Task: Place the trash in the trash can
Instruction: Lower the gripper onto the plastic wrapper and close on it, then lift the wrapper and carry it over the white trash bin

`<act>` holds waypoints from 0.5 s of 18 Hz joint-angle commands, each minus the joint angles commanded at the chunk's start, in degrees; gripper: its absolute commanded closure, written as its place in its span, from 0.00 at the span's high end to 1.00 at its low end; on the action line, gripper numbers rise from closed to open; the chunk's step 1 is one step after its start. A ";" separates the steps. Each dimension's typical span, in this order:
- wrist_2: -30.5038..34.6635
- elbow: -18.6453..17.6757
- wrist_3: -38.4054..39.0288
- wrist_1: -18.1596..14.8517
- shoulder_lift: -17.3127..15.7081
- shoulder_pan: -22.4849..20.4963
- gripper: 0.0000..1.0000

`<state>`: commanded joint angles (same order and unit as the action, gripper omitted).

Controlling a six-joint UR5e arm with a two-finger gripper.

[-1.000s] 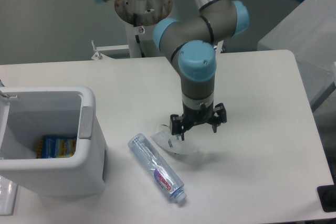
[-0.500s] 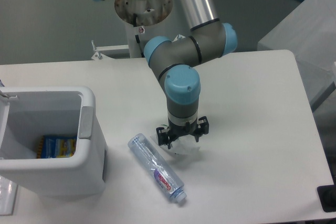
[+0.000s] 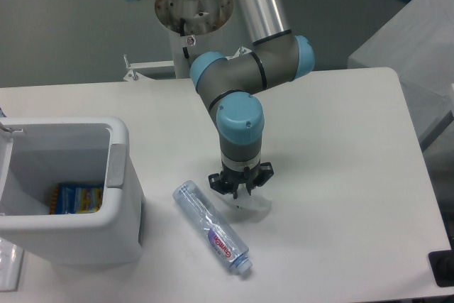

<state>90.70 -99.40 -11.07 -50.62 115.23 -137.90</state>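
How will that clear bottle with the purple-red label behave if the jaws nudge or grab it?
The bottle lies on its side on the table, so a sideways nudge would probably roll it. It looks empty and thin-walled, so likely light and apt to dent under a firm squeeze. Smooth clear plastic may slip; gripping across the middle seems safest.

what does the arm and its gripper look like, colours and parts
The arm has shiny silver tube links and dark grey joint housings with rounded light-blue end caps. A short grey wrist section leads down to a small black gripper with short black fingers; black bracket parts stick out at its sides. A round silver flange with bolt holes sits at the base. No loose cables or readable markings show.
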 joint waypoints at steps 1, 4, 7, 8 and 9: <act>-0.09 0.09 0.00 0.09 -0.17 0.00 0.06; -0.09 0.88 -0.09 0.09 -0.26 -0.09 0.05; -0.44 3.16 -0.70 0.09 -1.40 -0.70 0.05; -0.79 4.38 -0.79 0.09 -2.28 -0.96 0.05; -2.18 5.79 -0.70 0.09 -3.24 -1.49 0.05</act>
<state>88.52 -93.62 -11.78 -50.54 111.98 -139.39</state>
